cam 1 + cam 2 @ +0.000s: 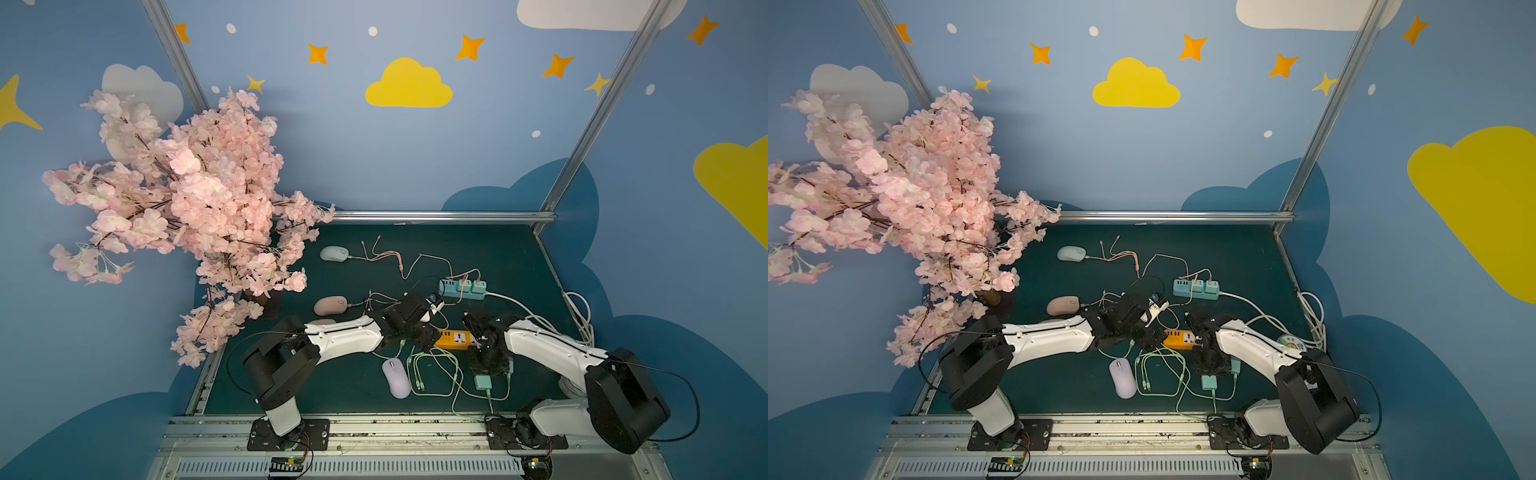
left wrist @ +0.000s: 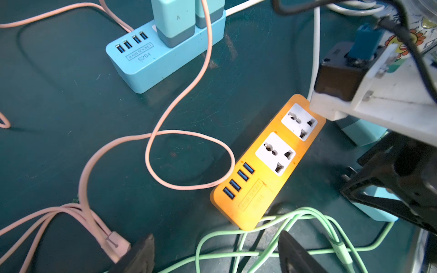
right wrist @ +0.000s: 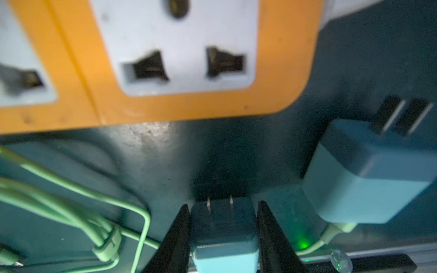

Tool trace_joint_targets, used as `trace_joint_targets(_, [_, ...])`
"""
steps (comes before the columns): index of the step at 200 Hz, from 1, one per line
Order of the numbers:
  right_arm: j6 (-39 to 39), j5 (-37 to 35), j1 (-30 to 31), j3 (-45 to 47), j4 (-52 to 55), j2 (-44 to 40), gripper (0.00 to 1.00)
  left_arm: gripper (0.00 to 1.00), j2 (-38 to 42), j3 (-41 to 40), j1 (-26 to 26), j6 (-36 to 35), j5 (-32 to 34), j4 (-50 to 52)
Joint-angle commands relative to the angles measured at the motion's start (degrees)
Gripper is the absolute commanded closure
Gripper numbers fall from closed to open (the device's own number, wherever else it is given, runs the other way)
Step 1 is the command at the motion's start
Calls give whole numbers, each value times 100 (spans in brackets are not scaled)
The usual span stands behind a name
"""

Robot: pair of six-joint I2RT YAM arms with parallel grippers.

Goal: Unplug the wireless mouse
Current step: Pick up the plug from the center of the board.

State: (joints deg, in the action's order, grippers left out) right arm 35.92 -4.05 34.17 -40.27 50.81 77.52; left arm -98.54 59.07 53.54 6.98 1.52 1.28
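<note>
Wireless mouse [image 1: 395, 377] lies on the bench [image 2: 59, 106], left of your two tools and a bit back from them. Your right tool [image 3: 224, 206] is pinching the teal charger [image 3: 223, 238]. Both sockets in the orange strip [image 3: 283, 71] just ahead of it are empty, so the pulling-out looks done. Setting it down is left, I think. A second charger [image 3: 369, 179] sits just beside that tool, with green cords [image 3: 71, 189] on its other side. Your left tool [image 2: 216, 235] is spread wide, holding nothing, above more cords.
</note>
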Motion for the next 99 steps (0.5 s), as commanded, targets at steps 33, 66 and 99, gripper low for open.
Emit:
trace_joint_targets(33, [251, -834, -166, -620, 441, -209, 97, 18, 213, 114, 27, -69, 77, 118])
trace_joint_targets(66, [324, -1431, -689, -1059, 591, -82, 94, 18, 212, 122, 43, -74, 85, 127])
trace_joint_targets(99, [433, -1962, -1251, -1355, 577, 51, 95, 18, 241, 114, 60, -83, 77, 127])
